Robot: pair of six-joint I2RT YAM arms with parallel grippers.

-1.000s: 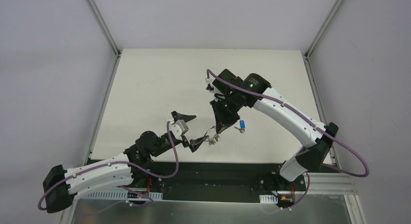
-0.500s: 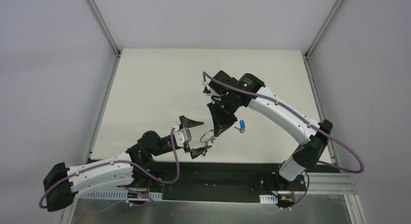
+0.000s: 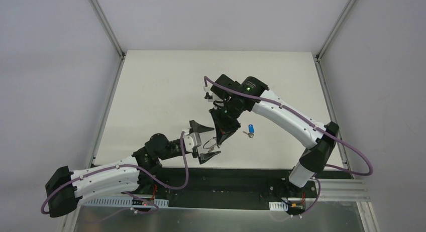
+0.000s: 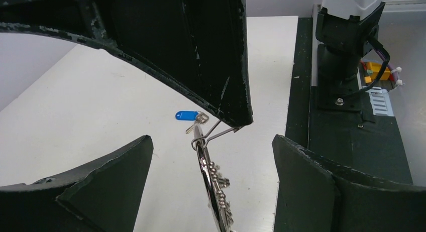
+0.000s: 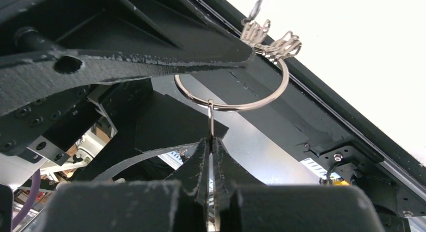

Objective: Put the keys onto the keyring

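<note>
The keyring (image 5: 236, 104), a thin silver ring carrying several small looped silver pieces (image 5: 271, 41), hangs in the air above the table's near edge. My right gripper (image 5: 210, 140) is shut on a thin wire link (image 5: 210, 119) hooked on the ring. In the left wrist view the ring (image 4: 207, 171) is edge-on between my left gripper's (image 4: 211, 141) open fingers (image 4: 100, 182), and touches neither. The blue-headed key (image 4: 186, 115) lies on the white table beyond; in the top view it (image 3: 250, 127) lies just right of the right gripper (image 3: 224, 135). The left gripper (image 3: 213, 140) straddles the ring (image 3: 215, 143).
The white table (image 3: 161, 91) has a black strip (image 3: 226, 174) along its near edge with the arm bases behind it. The right arm's base (image 4: 346, 36) stands to the right in the left wrist view. Metal frame posts (image 3: 105, 26) rise at the far corners.
My left gripper has begun to close around the keyring, which hangs from the right gripper. The right arm has shifted a little left. The blue key has not moved.
</note>
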